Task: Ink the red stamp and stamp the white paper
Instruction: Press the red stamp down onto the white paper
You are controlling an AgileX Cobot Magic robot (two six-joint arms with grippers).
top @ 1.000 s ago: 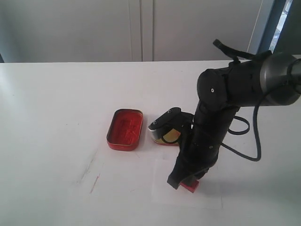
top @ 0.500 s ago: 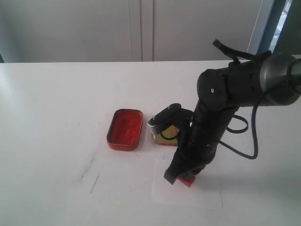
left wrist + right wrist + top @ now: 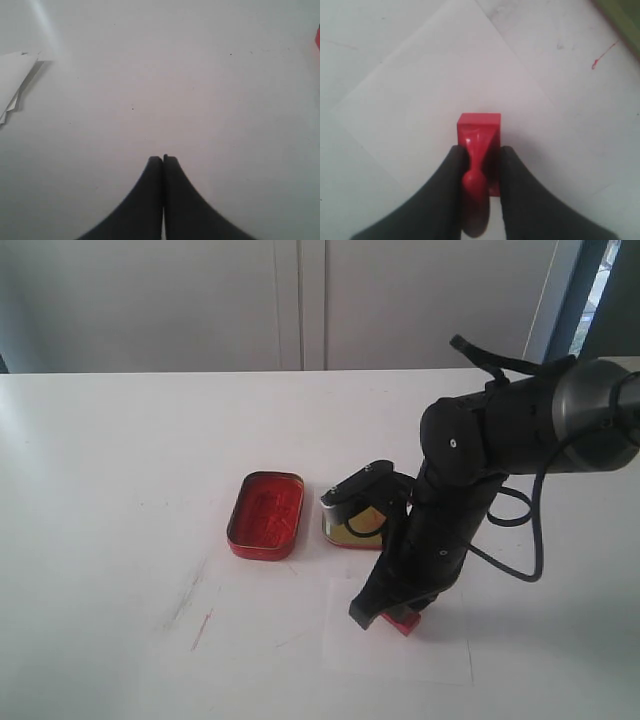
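Observation:
The red stamp [image 3: 405, 621] [image 3: 479, 131] stands with its block base down on the white paper [image 3: 400, 652] [image 3: 440, 95], near the sheet's middle. My right gripper [image 3: 396, 612] [image 3: 481, 155] is shut on it from above. One finger sits on each side of the knobbed handle. The open red ink tin [image 3: 265, 514] lies on the table left of the arm. My left gripper [image 3: 163, 159] is shut with nothing in it, over bare white table, and it does not show in the exterior view.
The gold-lined tin lid [image 3: 352, 529] lies next to the ink tin, partly behind the right arm's wrist camera. Red scratch marks [image 3: 203, 627] [image 3: 601, 56] streak the table. A white paper corner [image 3: 14, 75] shows in the left wrist view.
The right gripper has shifted the stamp a little away from the paper's near edge. The left arm has no earlier frame.

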